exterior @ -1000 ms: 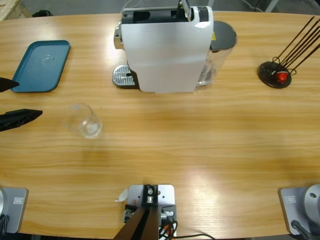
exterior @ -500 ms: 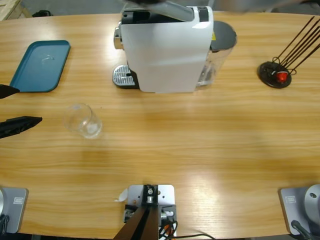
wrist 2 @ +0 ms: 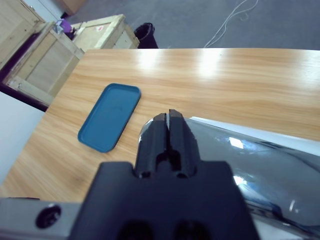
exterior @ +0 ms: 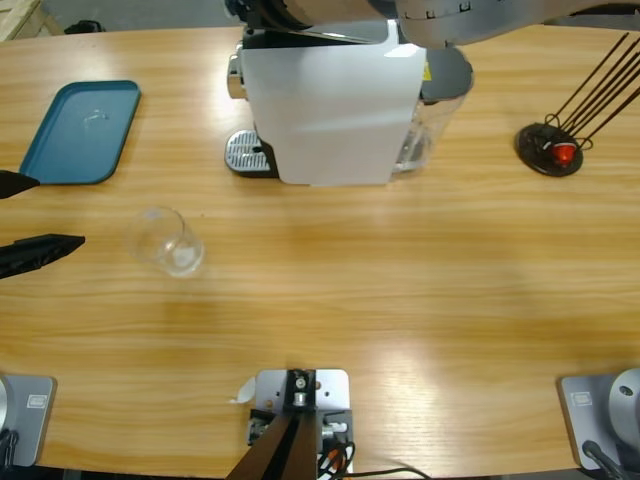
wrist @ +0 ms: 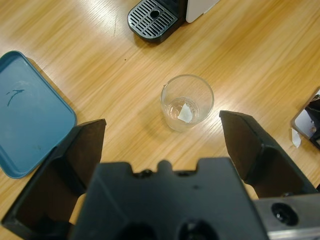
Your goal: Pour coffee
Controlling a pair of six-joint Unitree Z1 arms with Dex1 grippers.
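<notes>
The left gripper (wrist: 162,145) gapes wide at the left edge, holding nothing, apart from the clear round glass (exterior: 166,241) left of centre; no coffee shows in it. The right gripper (wrist 2: 167,131), jaws pressed together, sits over the white machine's (exterior: 330,110) shiny top. A smooth blue tray (exterior: 82,131) lies upper left.
</notes>
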